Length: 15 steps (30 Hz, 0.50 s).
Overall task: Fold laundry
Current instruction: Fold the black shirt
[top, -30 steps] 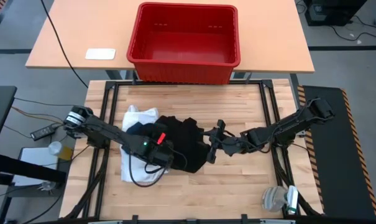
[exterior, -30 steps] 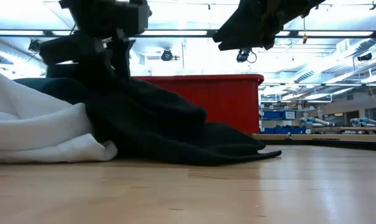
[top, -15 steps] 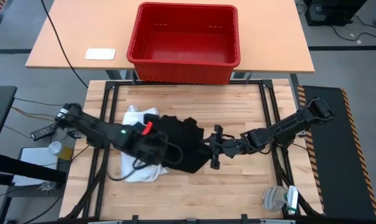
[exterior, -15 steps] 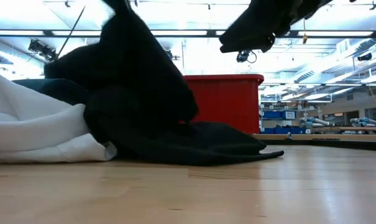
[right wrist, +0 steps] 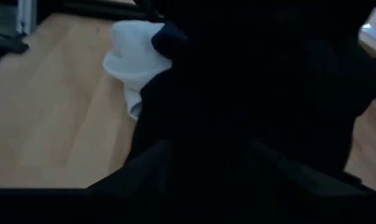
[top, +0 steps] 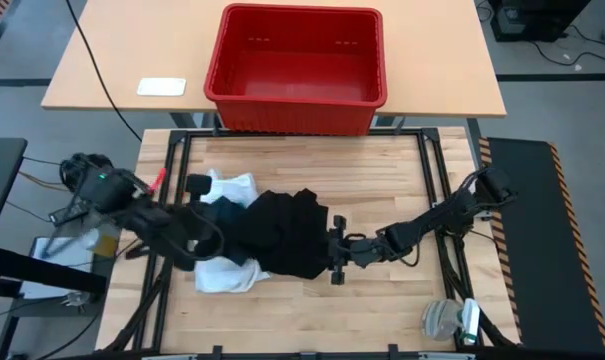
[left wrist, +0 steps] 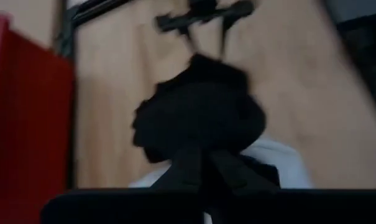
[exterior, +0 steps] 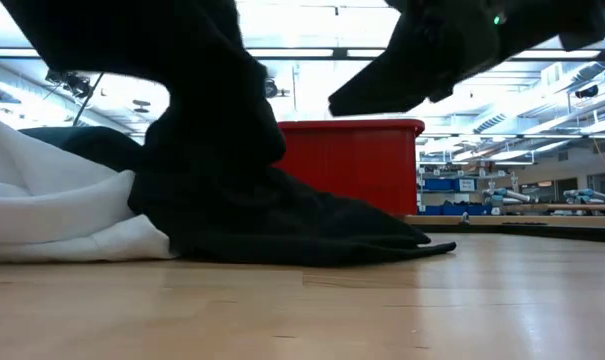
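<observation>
A black garment (top: 282, 235) lies crumpled in a heap on the wooden table (top: 382, 170), in front of the red crate (top: 297, 65), overlapping a white shirt (top: 227, 190) that pokes out on the side away from the right arm. The left end effector (top: 210, 240) is clenched on the black garment and lifts part of it off the pile, while the right end effector (top: 334, 252), fingers spread, sits at the garment's opposite edge. This looks like the separating step, with folding not yet begun; next the right end effector likely needs to grip that edge so both arms can spread the cloth flat.
</observation>
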Each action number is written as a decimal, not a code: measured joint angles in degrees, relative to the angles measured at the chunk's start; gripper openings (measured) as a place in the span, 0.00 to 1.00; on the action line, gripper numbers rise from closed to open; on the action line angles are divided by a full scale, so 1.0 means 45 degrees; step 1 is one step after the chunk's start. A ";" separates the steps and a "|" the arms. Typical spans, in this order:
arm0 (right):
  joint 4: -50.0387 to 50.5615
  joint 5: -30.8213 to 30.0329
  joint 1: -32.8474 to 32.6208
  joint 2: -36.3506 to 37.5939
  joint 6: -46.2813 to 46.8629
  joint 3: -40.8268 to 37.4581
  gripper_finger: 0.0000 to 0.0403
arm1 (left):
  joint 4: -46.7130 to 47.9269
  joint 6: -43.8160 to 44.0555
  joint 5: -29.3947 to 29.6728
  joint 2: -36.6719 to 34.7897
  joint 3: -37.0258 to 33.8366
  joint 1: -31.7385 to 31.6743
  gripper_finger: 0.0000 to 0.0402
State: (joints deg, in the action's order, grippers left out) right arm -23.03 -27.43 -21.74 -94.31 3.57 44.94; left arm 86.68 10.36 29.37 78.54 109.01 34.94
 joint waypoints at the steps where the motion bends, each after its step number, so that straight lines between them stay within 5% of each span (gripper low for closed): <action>1: -0.0188 -0.0059 0.0072 -0.0165 -0.0212 0.0022 0.55 | -0.0210 -0.0081 -0.0270 -0.0185 0.0013 0.0185 0.01; 15: -0.1983 -0.0904 0.0628 -0.0499 -0.2827 0.0663 0.76 | -0.3072 -0.1292 -0.2386 -0.1665 0.0025 0.2510 0.02</action>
State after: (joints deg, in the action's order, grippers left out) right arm -31.95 -31.50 -18.92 -96.55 -9.15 47.92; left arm 72.86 4.55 18.63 71.05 109.12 46.24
